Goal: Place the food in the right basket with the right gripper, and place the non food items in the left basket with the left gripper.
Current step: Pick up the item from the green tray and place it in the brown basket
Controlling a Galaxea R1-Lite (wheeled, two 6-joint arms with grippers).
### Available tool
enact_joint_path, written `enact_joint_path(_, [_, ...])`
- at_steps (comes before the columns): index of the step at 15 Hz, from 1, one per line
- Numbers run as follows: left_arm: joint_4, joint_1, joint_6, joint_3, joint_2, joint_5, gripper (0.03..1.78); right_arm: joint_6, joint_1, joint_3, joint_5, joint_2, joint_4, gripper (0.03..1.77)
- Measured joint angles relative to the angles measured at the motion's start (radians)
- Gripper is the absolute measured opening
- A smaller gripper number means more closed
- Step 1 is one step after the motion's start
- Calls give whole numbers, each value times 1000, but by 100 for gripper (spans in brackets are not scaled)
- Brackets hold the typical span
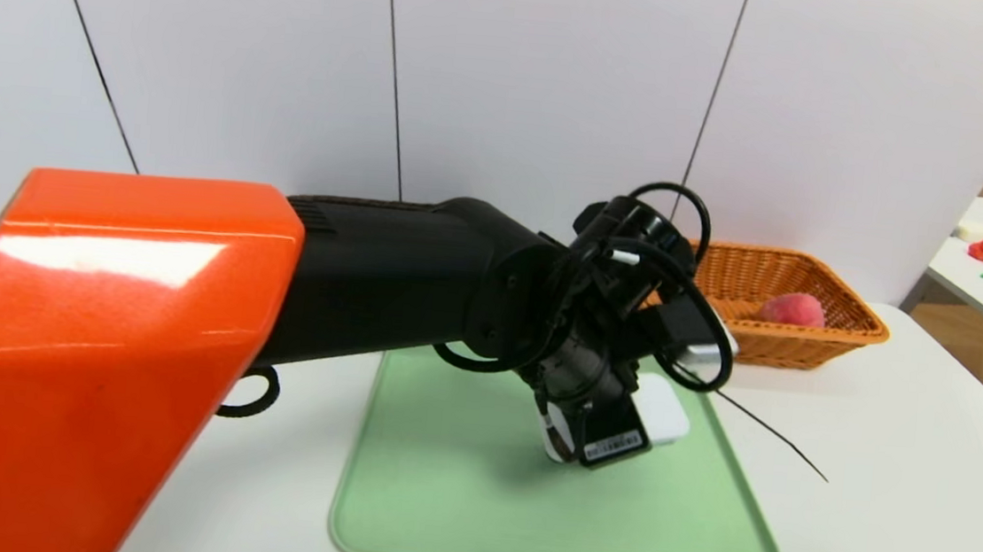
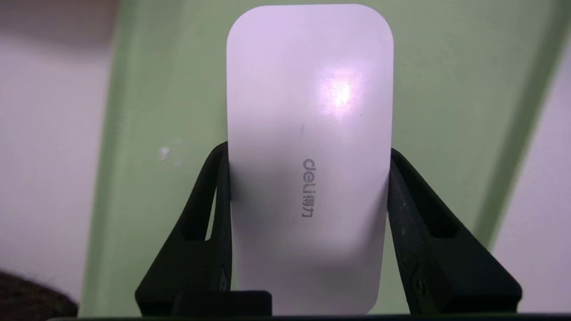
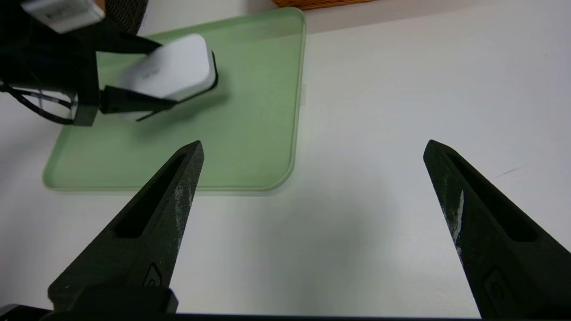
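My left gripper (image 2: 308, 151) is shut on the white flat device (image 2: 308, 89), one black finger against each long side. In the right wrist view the device (image 3: 171, 67) hangs just above the green tray (image 3: 250, 133), casting a shadow on it. The head view shows it (image 1: 665, 411) under the left wrist, over the tray's far right part. The pink-red peach (image 1: 793, 309) lies in the orange right basket (image 1: 851, 334) at the back right. My right gripper (image 3: 312, 149) is open over bare white table to the right of the tray. The left basket shows only as a dark woven patch (image 3: 127, 13). A light blue cup is on the side table at the far right.
My left arm's orange and black links (image 1: 140, 325) fill the left half of the head view. A thin black cable (image 1: 780, 439) trails over the table right of the tray (image 1: 480, 506). A side table (image 1: 979, 292) with small items stands at the far right.
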Motion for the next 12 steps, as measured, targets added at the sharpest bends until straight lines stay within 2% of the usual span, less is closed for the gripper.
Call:
enact_joint_path(6, [-132, 13, -269, -5, -52, 359, 98, -6, 1, -4, 0, 0, 0, 170])
enact_joint_path(9, [-233, 26, -325, -6, -56, 477, 98, -5, 1, -5, 0, -1, 0, 170])
enact_joint_path(12, [-309, 41, -380, -6, -57, 541, 98, -6, 1, -2, 0, -3, 1, 170])
